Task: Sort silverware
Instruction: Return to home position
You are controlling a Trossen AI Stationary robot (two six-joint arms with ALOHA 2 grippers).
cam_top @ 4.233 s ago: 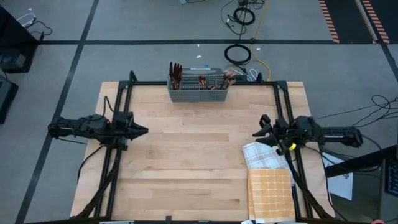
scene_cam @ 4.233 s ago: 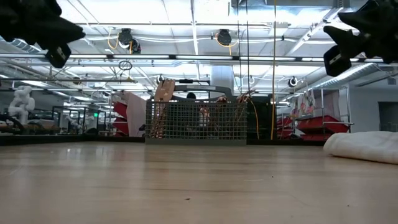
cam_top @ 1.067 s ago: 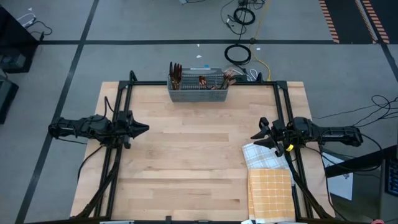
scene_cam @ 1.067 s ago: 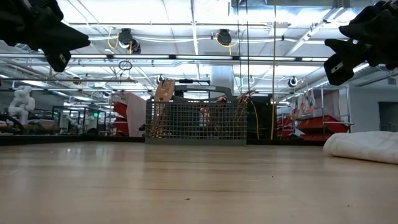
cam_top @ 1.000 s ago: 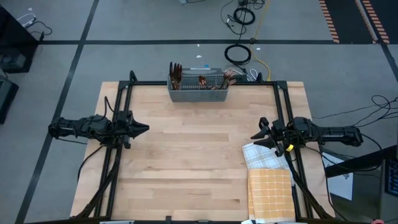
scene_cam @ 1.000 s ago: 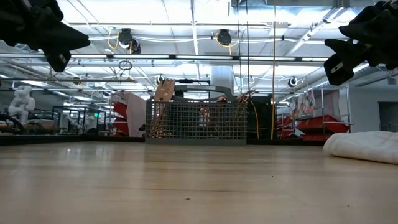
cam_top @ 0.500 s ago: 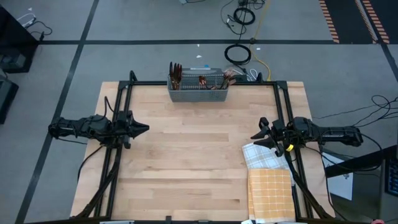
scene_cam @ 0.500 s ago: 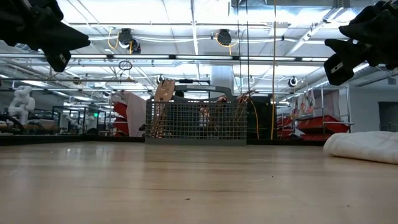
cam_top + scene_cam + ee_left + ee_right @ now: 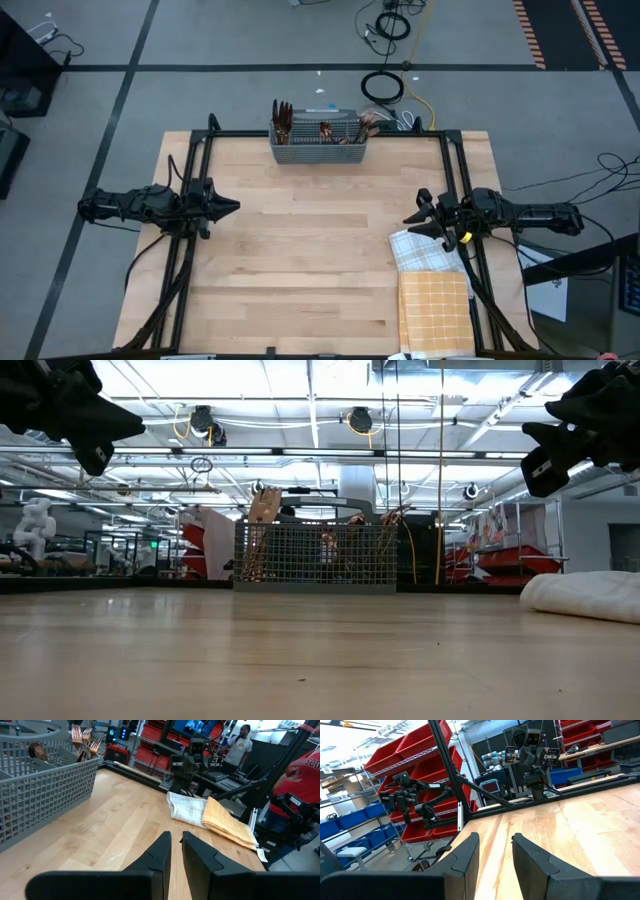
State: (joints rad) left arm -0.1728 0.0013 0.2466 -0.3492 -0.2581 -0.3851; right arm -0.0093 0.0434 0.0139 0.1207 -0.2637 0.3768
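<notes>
The copper silverware (image 9: 283, 116) stands upright in the grey mesh caddy (image 9: 318, 150) at the middle of the table's far edge. It also shows in the low view (image 9: 262, 512), and forks (image 9: 83, 737) stick up from the caddy (image 9: 45, 775) in the left wrist view. My left gripper (image 9: 235, 208) hovers above the table's left side, shut and empty; the left wrist view (image 9: 176, 836) shows its fingers nearly together. My right gripper (image 9: 415, 208) hovers above the right side, open and empty, its fingers apart in the right wrist view (image 9: 495, 837).
A white checked cloth (image 9: 420, 250) and an orange checked cloth (image 9: 435, 310) lie folded at the table's near right, just below my right gripper. Bare wood (image 9: 310, 250) lies between the arms. People stand in the room beyond the table (image 9: 240, 740).
</notes>
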